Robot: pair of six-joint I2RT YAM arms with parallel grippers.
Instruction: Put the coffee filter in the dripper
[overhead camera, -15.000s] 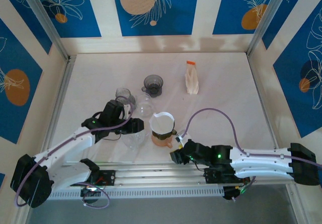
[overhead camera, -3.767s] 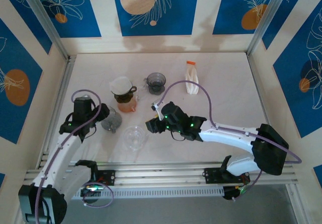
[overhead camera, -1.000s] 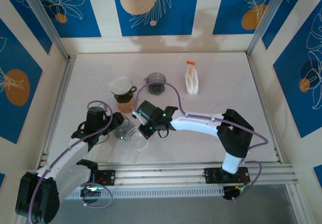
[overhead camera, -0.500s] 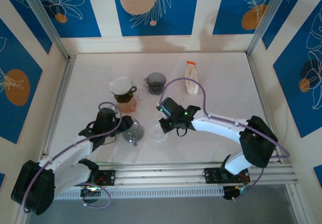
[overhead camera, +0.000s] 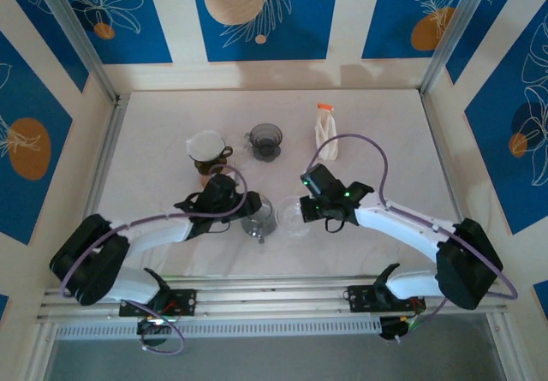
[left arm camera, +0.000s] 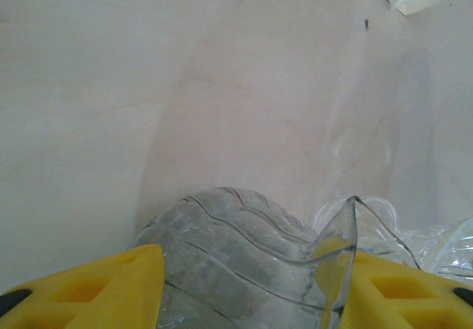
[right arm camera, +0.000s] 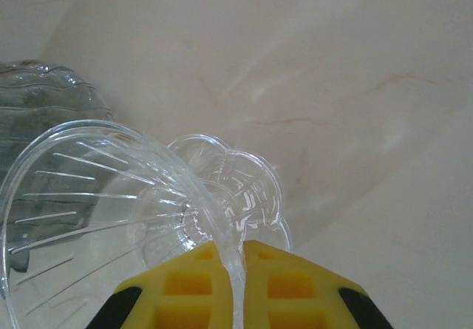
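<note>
White table, two glass pieces held.
Filter lies beyond the left gripper, untouched; that gripper clamps a carafe; right gripper pinches the dripper rim.

Dripper: clear, glossy, glass-like; fine raised ribs inside, scalloped foot.
Jug: clear, glossy, glass-like; wavy ridged wall.
Fingers: yellow plastic, matt, with moulded recesses.
Table: pale, smooth, faintly veined like stone; soft sheen.
Filter: white paper, matt.
Brown cup: dark, translucent, glossy.
Grey cup: smoky, translucent, smooth.
Packet: white wrapping, orange end; finish too small to tell.
Arms: white smooth plastic shells, slight gloss; black matt joints.
Cables: purple, smooth sheath.
Rail: bare ribbed metal, dull shine.
Walls: flat printed panels, matt.
</note>
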